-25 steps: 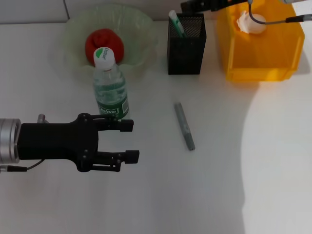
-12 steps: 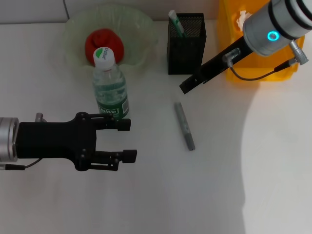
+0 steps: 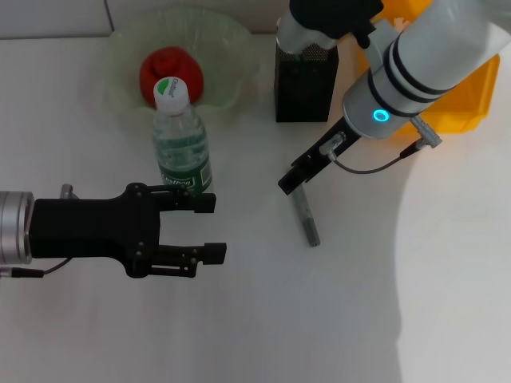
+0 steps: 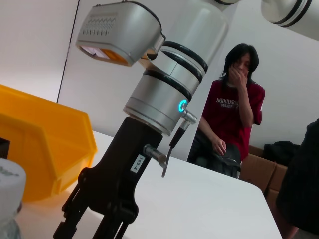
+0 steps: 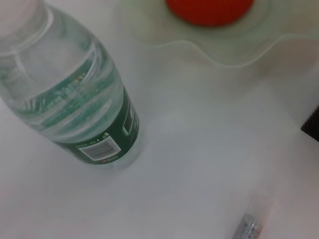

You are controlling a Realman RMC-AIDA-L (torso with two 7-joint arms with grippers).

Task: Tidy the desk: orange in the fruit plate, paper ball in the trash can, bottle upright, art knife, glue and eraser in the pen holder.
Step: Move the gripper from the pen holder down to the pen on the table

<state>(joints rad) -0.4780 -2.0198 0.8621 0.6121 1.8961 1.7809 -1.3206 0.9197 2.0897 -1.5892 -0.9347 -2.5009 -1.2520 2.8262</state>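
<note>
The grey art knife (image 3: 303, 211) lies on the white desk, in front of the black mesh pen holder (image 3: 305, 84). My right gripper (image 3: 290, 181) hangs just over the knife's far end; the left wrist view (image 4: 92, 226) shows its fingers spread and empty. The bottle (image 3: 182, 148) stands upright in front of the fruit plate (image 3: 231, 48), which holds the orange (image 3: 170, 70). My left gripper (image 3: 209, 227) is open and empty, just in front of the bottle. The right wrist view shows the bottle (image 5: 75, 99), the orange (image 5: 209, 7) and the knife (image 5: 249, 226). The paper ball is hidden.
The yellow trash bin (image 3: 475, 88) stands at the back right, largely covered by my right arm, and also shows in the left wrist view (image 4: 45, 149). A person sits beyond the desk (image 4: 232, 119). My right arm hides the top of the pen holder.
My right arm has swung from over the yellow bin, down and left past the pen holder, to the far end of the art knife. The left arm has stayed still.
</note>
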